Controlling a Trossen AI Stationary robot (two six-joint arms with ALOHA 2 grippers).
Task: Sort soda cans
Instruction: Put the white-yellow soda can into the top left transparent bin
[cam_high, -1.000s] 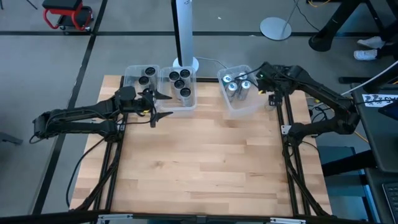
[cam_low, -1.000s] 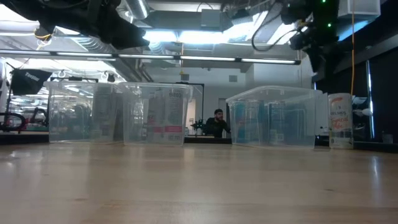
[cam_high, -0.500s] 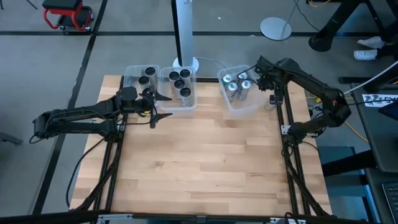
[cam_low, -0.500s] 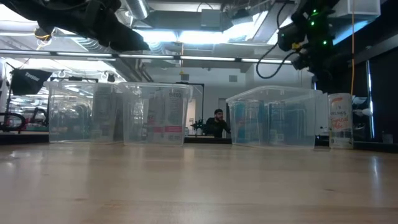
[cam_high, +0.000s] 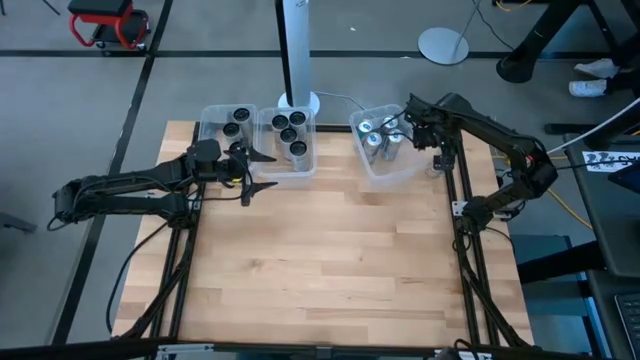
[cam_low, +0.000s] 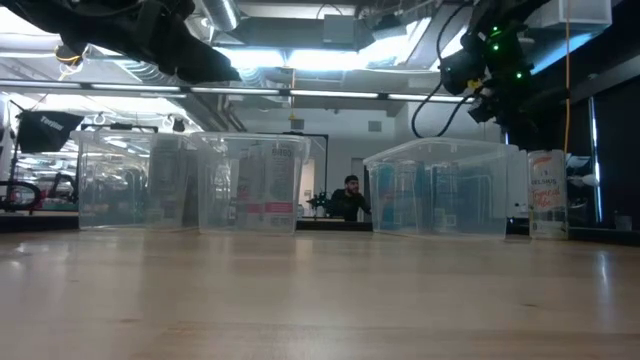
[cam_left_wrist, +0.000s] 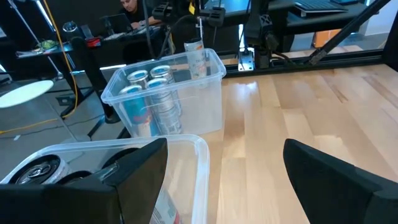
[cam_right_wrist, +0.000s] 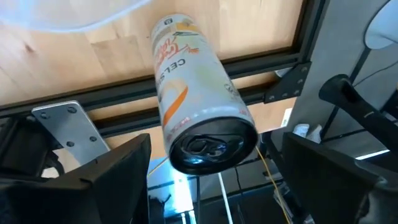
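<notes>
Three clear bins stand along the table's far edge. The left bin (cam_high: 212, 118) and the middle bin (cam_high: 272, 160) hold dark soda cans (cam_high: 290, 135). The right bin (cam_high: 392, 172) holds silver soda cans (cam_left_wrist: 149, 99). One white and orange can (cam_right_wrist: 193, 87) stands upright on the table's right edge, beside the right bin (cam_low: 546, 193). My right gripper (cam_right_wrist: 214, 165) hangs open above this can, pointing steeply down, with a finger on either side of the can's top and clear of it. My left gripper (cam_high: 258, 170) is open in the air in front of the middle bin.
A white pole's round base (cam_high: 298, 101) stands just behind the bins. Black frame rails (cam_high: 462, 205) run along the table's right edge, beside the lone can. The near half of the wooden tabletop (cam_high: 320, 270) is bare. A person (cam_low: 350, 195) sits far off in the room.
My right gripper has sunk and tipped its fingers further down, shifting a little, over the lone can. It has stayed open. The cans and bins have not moved.
</notes>
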